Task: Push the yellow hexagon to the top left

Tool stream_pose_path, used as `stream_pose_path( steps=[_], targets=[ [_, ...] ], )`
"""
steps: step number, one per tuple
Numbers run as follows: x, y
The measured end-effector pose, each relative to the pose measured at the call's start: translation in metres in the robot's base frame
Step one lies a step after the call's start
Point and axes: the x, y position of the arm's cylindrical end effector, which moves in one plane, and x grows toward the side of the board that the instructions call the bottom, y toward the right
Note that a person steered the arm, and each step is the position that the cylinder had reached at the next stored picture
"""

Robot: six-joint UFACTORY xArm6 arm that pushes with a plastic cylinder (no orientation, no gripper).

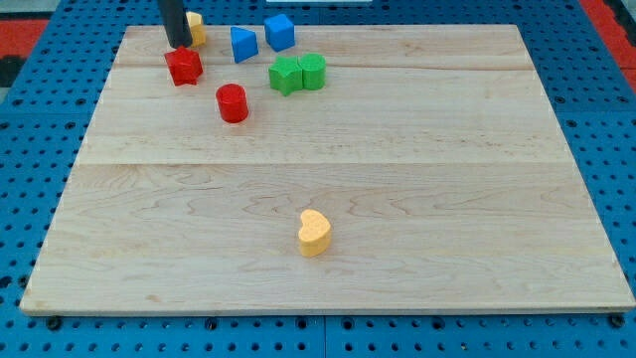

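The yellow hexagon lies near the board's top left edge, mostly hidden behind my rod. My tip stands just left of and touching or almost touching the hexagon, and just above the red star-shaped block. A yellow heart block lies alone toward the view's bottom centre.
A red cylinder sits below right of the red star. Two blue blocks lie right of the hexagon. Two green blocks touch each other below them. The wooden board lies on a blue pegboard.
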Motion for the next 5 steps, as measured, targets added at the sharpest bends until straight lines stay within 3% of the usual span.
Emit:
stream_pose_path(
  steps=[3,4,5],
  targets=[
    [-0.001,-0.016],
    [-0.026,-0.086],
    [-0.032,-0.094]
  ],
)
